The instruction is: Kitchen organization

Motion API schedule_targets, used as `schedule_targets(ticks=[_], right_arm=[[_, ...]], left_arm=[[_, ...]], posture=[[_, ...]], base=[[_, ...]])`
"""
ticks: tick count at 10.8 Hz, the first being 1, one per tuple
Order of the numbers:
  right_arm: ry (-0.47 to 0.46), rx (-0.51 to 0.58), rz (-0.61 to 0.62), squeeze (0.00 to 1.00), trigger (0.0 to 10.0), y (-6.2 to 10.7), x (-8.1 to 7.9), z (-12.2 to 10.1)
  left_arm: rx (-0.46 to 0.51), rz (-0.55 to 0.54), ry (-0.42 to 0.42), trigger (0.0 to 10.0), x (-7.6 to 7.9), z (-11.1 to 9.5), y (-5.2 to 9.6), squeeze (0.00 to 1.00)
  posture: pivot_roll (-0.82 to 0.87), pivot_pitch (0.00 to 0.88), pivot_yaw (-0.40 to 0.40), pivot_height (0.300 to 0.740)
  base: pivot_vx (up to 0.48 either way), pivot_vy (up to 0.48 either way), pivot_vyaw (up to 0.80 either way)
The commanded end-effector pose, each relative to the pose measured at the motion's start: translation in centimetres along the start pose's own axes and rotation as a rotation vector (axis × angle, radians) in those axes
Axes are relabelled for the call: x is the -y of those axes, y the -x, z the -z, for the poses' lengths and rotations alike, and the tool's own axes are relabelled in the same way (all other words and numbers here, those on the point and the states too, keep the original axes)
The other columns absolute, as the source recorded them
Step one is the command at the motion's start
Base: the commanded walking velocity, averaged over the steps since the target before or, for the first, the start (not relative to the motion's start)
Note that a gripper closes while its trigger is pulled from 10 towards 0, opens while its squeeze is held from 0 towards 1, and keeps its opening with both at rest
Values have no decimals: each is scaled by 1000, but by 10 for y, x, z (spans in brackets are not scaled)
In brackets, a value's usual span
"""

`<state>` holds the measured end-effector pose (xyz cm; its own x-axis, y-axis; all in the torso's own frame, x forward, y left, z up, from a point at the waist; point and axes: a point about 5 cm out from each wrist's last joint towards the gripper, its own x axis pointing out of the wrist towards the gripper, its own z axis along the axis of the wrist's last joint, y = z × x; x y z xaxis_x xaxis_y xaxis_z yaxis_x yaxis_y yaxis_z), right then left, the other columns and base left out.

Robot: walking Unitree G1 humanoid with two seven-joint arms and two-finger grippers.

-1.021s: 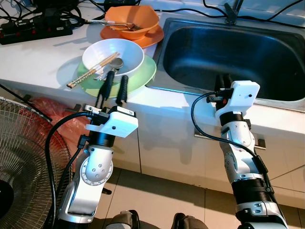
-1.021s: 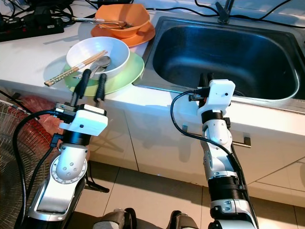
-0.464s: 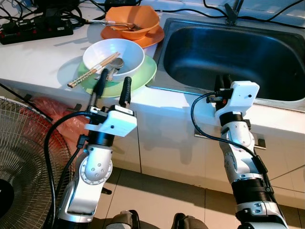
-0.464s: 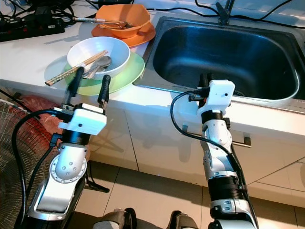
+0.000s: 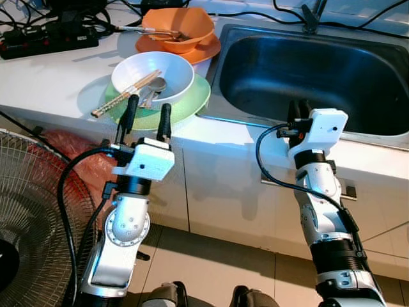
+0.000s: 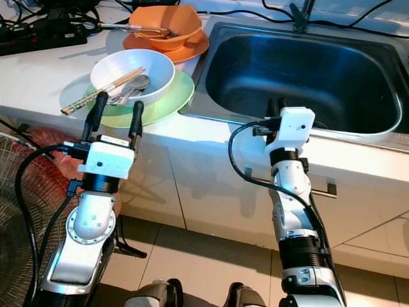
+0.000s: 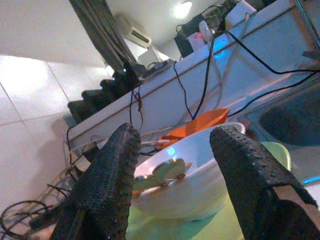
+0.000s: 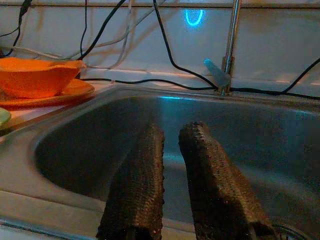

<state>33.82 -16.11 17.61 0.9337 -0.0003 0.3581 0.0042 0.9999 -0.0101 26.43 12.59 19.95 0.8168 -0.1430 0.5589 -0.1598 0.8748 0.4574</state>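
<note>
A white bowl [image 5: 167, 69] holding wooden chopsticks [image 5: 124, 95] and a metal spoon [image 5: 154, 86] sits on a green plate [image 5: 193, 100] near the counter's front edge. My left gripper [image 5: 147, 109] is open just in front of that plate, at the counter edge, its fingers pointing at the bowl [image 7: 200, 172]. Behind it an orange bowl [image 5: 182, 24] with utensils rests on an orange plate [image 5: 206, 49]. My right gripper [image 5: 297, 107] is shut and empty, poking over the front rim of the steel sink [image 5: 358, 80].
A black power strip [image 5: 48, 39] and cables lie at the counter's back left. A faucet [image 8: 228, 47] stands behind the sink. A floor fan [image 5: 29, 211] stands low on my left, beside a red bag [image 5: 80, 153]. Cabinet fronts and tiled floor lie below.
My left gripper's fingers have spread wider apart, and the gripper has shifted slightly left in front of the green plate. The right arm has stayed still.
</note>
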Motion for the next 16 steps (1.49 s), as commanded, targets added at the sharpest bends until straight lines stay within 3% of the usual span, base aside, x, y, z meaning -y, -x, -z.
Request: schedule_targets(ticks=[1, 8, 16], right_arm=[[-17, 13, 5, 0, 10000, -2, 1, -3], [-16, 11, 5, 0, 10000, -2, 1, -2], [-12, 15, 4, 0, 10000, -2, 1, -3]], left_arm=[[-13, -12, 9, 10000, -1, 3, 3, 0], [-50, -12, 77, 10000, 2, 8, 1, 0], [-62, 50, 165, 10000, 16, 9, -10, 0]], posture=[[62, 170, 3, 740], [60, 171, 3, 740], [47, 155, 6, 740]], base=[[0, 0, 0], [0, 0, 0], [0, 0, 0]])
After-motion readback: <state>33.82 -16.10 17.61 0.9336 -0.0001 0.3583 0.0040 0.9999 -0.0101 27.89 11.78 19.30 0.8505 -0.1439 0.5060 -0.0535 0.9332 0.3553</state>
